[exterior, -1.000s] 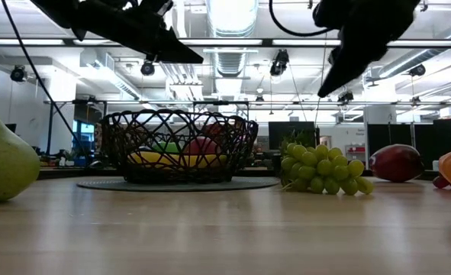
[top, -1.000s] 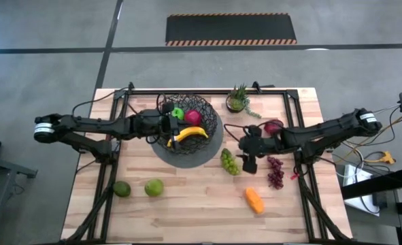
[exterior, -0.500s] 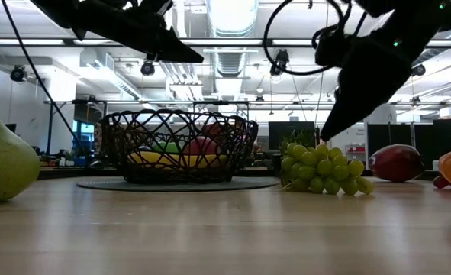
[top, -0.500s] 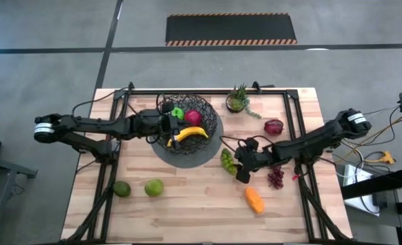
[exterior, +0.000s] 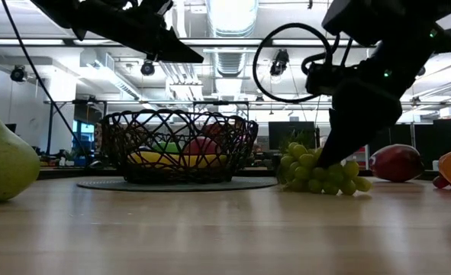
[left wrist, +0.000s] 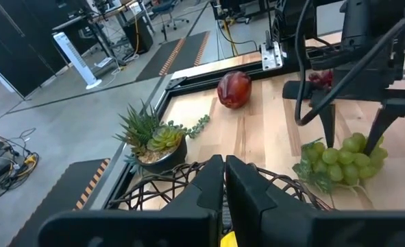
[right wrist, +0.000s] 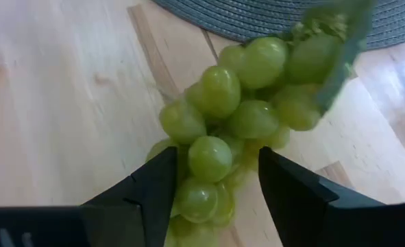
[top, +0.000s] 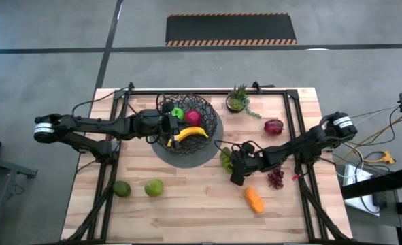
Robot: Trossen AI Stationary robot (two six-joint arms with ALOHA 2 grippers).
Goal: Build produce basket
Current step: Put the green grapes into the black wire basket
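The green grapes (right wrist: 240, 113) on the desk (top: 187, 204) are straddled by the wide-spread right claw (right wrist: 212, 189). The narrow, empty left claw (left wrist: 224, 180) is held over the basket (top: 187, 129). No writing can be read.

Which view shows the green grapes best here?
The right wrist view: the green grapes fill it, between the open right gripper fingers. The low and left wrist views show them smaller; in the high view the arm partly covers them.

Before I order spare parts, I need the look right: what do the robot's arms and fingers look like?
Both arms are dark, slim and jointed, each with a pale grey band near its base. Black cables loop along the right arm. The right gripper has two flat, black, tapered fingers; the left gripper looks the same.
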